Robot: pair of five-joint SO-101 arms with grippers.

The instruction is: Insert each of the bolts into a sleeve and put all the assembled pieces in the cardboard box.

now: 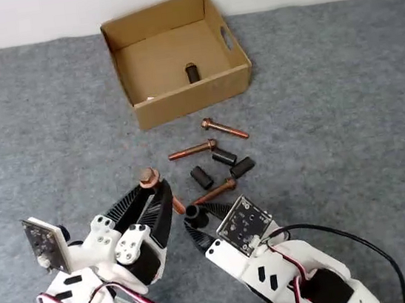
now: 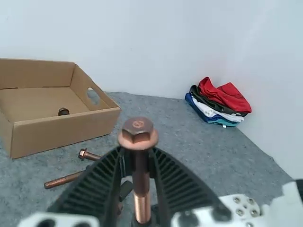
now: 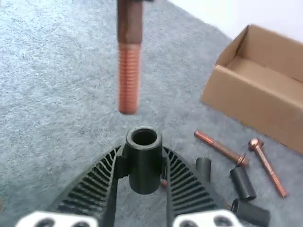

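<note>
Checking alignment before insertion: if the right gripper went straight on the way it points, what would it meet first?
Probably the threaded tip of the bolt in the left gripper, just beyond the sleeve the right gripper holds; depth is unclear.

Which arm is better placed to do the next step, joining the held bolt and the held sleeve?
Left, probably. The left gripper holds the bolt with its threaded tip just short of the open mouth of the sleeve. The right gripper grips that sleeve, so it need only hold steady.
</note>
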